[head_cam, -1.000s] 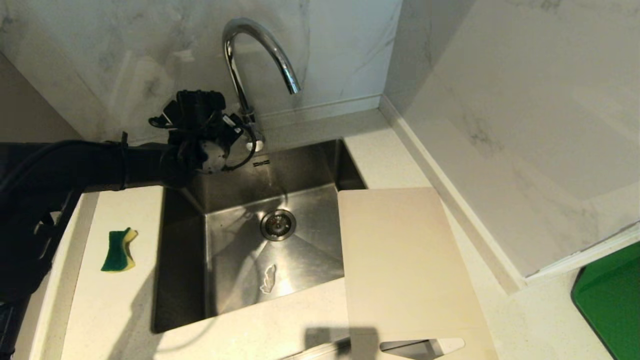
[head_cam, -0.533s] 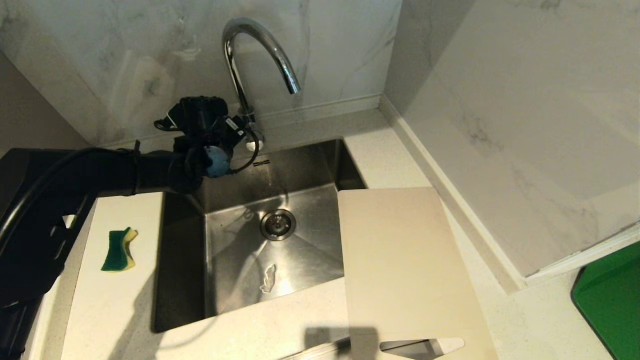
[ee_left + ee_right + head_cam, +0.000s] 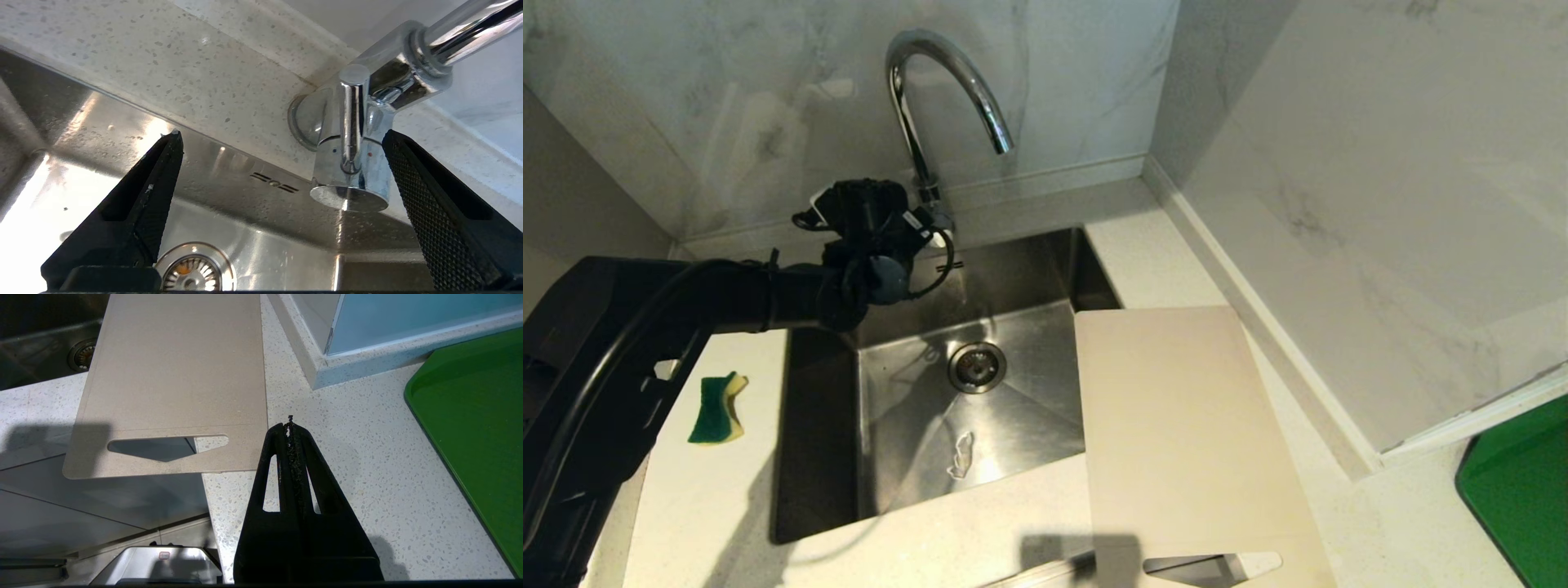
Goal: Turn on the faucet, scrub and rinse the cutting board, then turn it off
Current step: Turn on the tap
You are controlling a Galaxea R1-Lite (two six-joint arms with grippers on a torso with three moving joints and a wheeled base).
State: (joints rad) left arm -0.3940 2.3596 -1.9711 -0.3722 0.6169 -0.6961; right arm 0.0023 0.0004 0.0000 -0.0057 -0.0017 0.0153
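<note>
The chrome faucet (image 3: 943,90) arches over the back of the sink, and no water runs from its spout. My left gripper (image 3: 282,136) is open at the faucet's base. The small lever (image 3: 351,118) stands between its fingers, close to one textured fingertip (image 3: 402,163), with a thin gap showing. In the head view the left wrist (image 3: 870,233) hides the jaws. The beige cutting board (image 3: 1184,433) lies flat across the sink's right rim and the counter, slot handle toward me. My right gripper (image 3: 290,424) is shut and empty above the counter, beside the cutting board's (image 3: 175,375) handle end.
A green and yellow sponge (image 3: 717,408) lies on the counter left of the steel sink (image 3: 907,441). The drain (image 3: 977,367) sits mid-basin. A bright green board (image 3: 1519,490) lies at the far right. Marble walls close in behind and on the right.
My left arm has come lower and to the right, bringing the open gripper closer around the faucet's base. The board, the sponge and the right gripper have stayed put.
</note>
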